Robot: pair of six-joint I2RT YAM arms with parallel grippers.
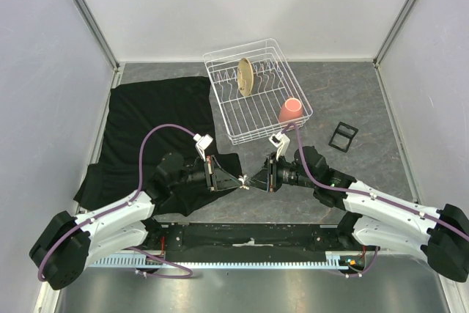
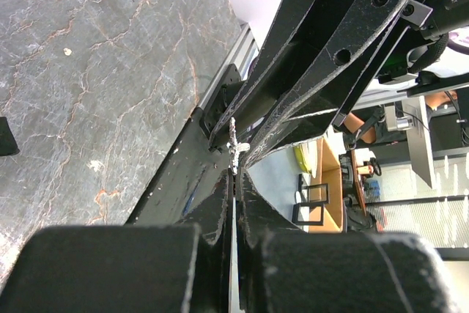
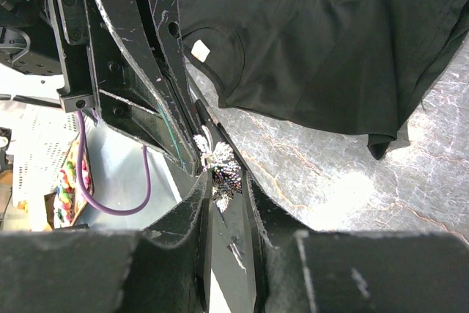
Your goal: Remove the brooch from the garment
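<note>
The brooch (image 3: 215,156) is off the garment (image 1: 146,122), at mid-frame in the top view, lodged between the tips of the right gripper (image 3: 220,175), which pinches it. The left gripper (image 1: 238,181) has its jaws closed, tips against the brooch; I cannot tell whether it grips it. The garment lies at left. A white tag (image 3: 199,50) in its collar shows no legible writing. A rack (image 1: 256,93) with a cup (image 1: 291,110) stands above.
</note>
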